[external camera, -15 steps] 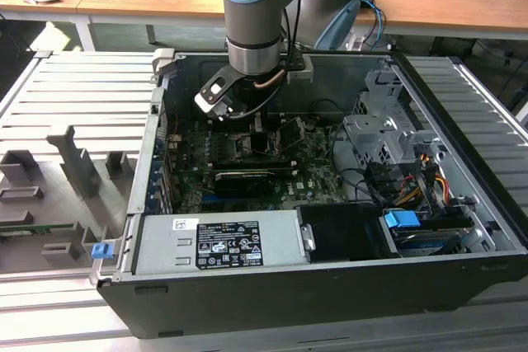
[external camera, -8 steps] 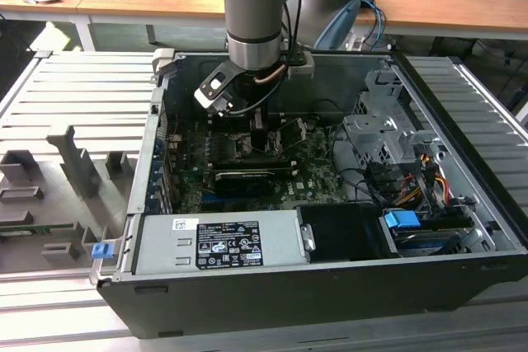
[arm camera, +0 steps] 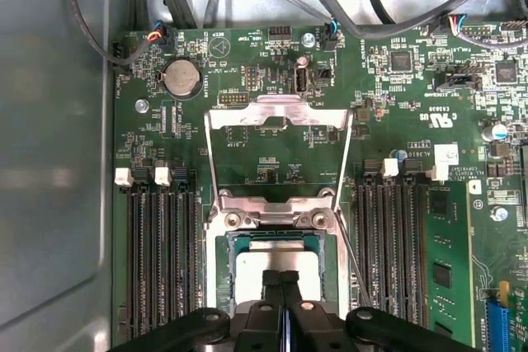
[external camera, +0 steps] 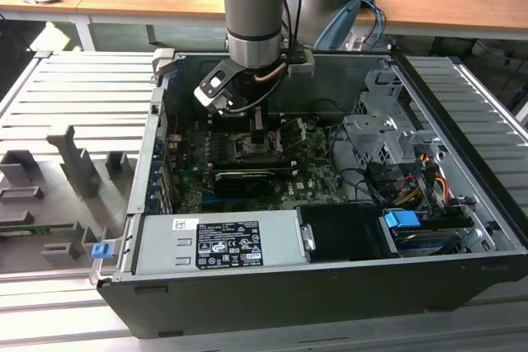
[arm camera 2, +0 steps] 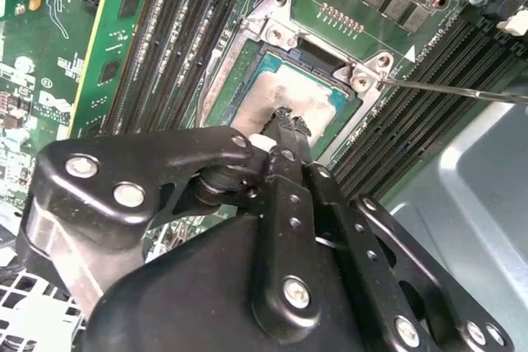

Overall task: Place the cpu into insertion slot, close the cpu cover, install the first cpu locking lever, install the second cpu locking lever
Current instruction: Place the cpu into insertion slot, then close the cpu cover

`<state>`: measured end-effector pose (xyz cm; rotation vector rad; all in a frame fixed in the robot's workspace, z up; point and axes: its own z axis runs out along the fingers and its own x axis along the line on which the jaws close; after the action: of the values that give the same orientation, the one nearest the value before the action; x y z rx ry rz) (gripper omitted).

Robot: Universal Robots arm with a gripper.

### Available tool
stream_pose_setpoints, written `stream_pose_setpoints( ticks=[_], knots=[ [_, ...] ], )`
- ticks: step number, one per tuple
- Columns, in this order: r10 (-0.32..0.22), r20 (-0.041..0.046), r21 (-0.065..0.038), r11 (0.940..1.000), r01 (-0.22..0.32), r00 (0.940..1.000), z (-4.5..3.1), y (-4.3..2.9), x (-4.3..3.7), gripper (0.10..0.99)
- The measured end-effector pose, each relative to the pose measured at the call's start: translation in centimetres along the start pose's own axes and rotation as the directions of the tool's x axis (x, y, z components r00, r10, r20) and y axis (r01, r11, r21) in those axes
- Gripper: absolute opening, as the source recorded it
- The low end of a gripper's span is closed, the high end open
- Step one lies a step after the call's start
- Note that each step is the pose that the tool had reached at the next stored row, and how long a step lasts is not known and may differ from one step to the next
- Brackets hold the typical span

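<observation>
My gripper [arm camera: 282, 284] hangs inside the computer case over the green motherboard [external camera: 318, 175]. Its two black fingers [arm camera 2: 289, 133] are pressed together with nothing between them. Their tips rest at or just above the pale silver cpu [arm camera: 252, 265], which lies flat in the square insertion slot [arm camera: 224, 245]. The second wrist view shows the same cpu [arm camera 2: 301, 92] in the metal-rimmed insertion slot [arm camera 2: 272, 26]. The cpu cover [arm camera: 276, 111] is swung open, away from the socket. The board shows through the cover's window. A thin wire locking lever [arm camera 2: 454, 88] stands up beside the socket.
Black memory slots [arm camera: 161, 253] flank the socket on both sides. A long black card [external camera: 243, 179] lies across the board. A grey power supply [external camera: 219, 241] fills the case front. A drive cage [external camera: 388, 133] with cables sits at the exterior view's right.
</observation>
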<state>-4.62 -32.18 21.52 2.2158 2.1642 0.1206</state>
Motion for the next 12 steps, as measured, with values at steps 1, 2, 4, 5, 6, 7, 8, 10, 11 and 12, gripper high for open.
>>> stream_pose_setpoints(
  ticks=[1, 2, 4, 5, 6, 7, 8, 10, 11, 12],
  knots=[
    [0.0, 0.0003, 0.0, 1.0, 0.0, 1.0, -0.04, 0.0, 0.0, 0.106],
    [0.0, 0.0003, 0.0, 1.0, 0.0, 1.0, -0.11, 0.01, 0.0, 0.106],
    [0.0, 0.0004, 0.0, 1.0, 0.0, 1.0, -0.38, 0.03, 0.01, 0.106],
    [0.0, 0.0004, 0.0, 1.0, 0.0, 1.0, -0.5, 0.04, 0.01, 0.106],
    [0.0, 0.0005, 0.0, 1.0, 0.0, 1.0, -0.6, 0.05, 0.02, 0.106],
    [0.0, 0.0005, 0.0, 1.0, 0.0, 1.0, -0.72, 0.06, 0.02, 0.106],
    [0.0, 0.0006, 0.0, 1.0, 0.0, 1.0, -0.8, 0.07, 0.02, 0.106],
    [0.0, 0.0009, 0.0, 1.0, 0.0, 1.0, -0.92, 0.08, 0.03, 0.106],
    [0.0, 0.0006, 0.0, 1.0, 0.0, 1.0, -0.92, 0.09, 0.03, 0.106],
    [0.0, 0.001, 0.002, 1.0, 0.0, 1.0, -0.92, 0.31, 0.03, 0.106]
  ],
)
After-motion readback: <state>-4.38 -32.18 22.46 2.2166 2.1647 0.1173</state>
